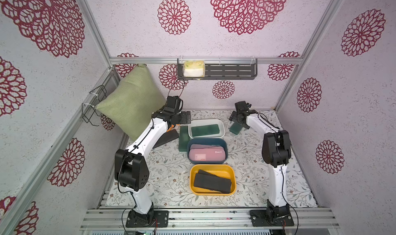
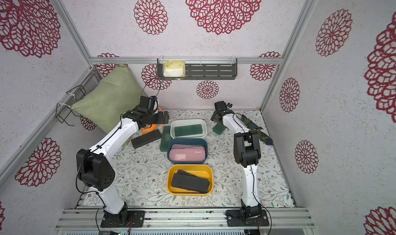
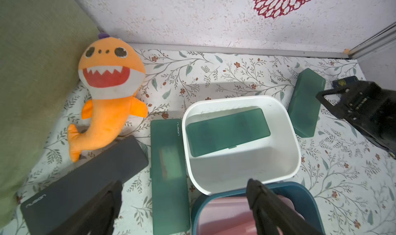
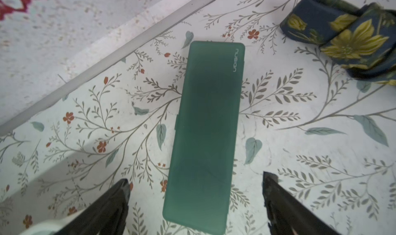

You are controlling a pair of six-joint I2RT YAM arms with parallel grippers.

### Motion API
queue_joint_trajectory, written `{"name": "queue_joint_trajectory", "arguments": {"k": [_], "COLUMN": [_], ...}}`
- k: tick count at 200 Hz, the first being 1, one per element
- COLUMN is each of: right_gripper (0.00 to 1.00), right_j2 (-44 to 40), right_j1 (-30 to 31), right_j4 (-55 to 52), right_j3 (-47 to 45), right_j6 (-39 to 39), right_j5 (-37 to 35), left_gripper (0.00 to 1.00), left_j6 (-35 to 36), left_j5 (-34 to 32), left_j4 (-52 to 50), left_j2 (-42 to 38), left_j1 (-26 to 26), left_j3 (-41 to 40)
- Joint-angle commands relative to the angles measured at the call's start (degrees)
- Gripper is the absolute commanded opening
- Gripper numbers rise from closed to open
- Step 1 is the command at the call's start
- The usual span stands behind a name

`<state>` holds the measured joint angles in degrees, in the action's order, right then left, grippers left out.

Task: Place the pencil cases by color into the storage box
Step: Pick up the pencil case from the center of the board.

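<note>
Straddling flat dark green plastic pencil case [image 4: 205, 126] beside white rounded bin [image 3: 235, 169] with right claw [image 4: 196, 179] spread wide, likely for pickup; with left claw [image 3: 184, 183] likewise spread, empty.

The floral table [image 1: 167, 180] carries a white bin [image 1: 206, 120], a blue bin [image 1: 206, 140] and a yellow bin [image 1: 227, 173] in a row from twelve to six. Toward ten lie a black case [image 2: 146, 138], a green case [image 2: 166, 137] and an orange plush [image 3: 109, 90]. Toward two lie a second green case [image 2: 219, 128] and what looks like a patterned cloth strip [image 2: 255, 126].

You had bright, even light from above in both top views, with soft shadows on the bench [image 1: 167, 176] and wide-angle stretch at the edges. In your wrist views the left claw [image 3: 184, 183] and right claw [image 4: 196, 177] showed dark, blurred fingers near the lens.
</note>
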<state>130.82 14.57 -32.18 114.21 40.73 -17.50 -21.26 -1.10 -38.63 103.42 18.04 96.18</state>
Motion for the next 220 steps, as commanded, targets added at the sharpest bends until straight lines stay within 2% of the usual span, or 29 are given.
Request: {"name": "queue_joint_trajectory", "arguments": {"k": [1,22,44,220], "right_gripper": [0.99,0.99,0.99,0.99], "right_j2": [4.48,9.33,11.52,18.17], "right_j1": [-0.68,-0.68,-0.68,-1.65], "right_j4": [-10.87,-17.45,-20.73,-18.22], "right_j3": [9.70,18.04,21.85,22.63], "right_j6": [4.92,6.83,8.57,8.42], "right_j5": [-2.29,-3.40,-3.42,2.02], "left_gripper": [0.97,0.97,0.97,0.97], "left_j6": [-0.82,-0.23,0.50,2.37], "left_j5": [6.40,7.85,8.77,8.85], "left_j4": [-3.78,-5.44,-6.85,-9.75], "left_j2": [-0.64,-0.28,0.34,2.88], "left_j1": [-1.33,-1.67,-1.63,-2.34], "left_j3": [1.66,2.42,3.12,6.07]}}
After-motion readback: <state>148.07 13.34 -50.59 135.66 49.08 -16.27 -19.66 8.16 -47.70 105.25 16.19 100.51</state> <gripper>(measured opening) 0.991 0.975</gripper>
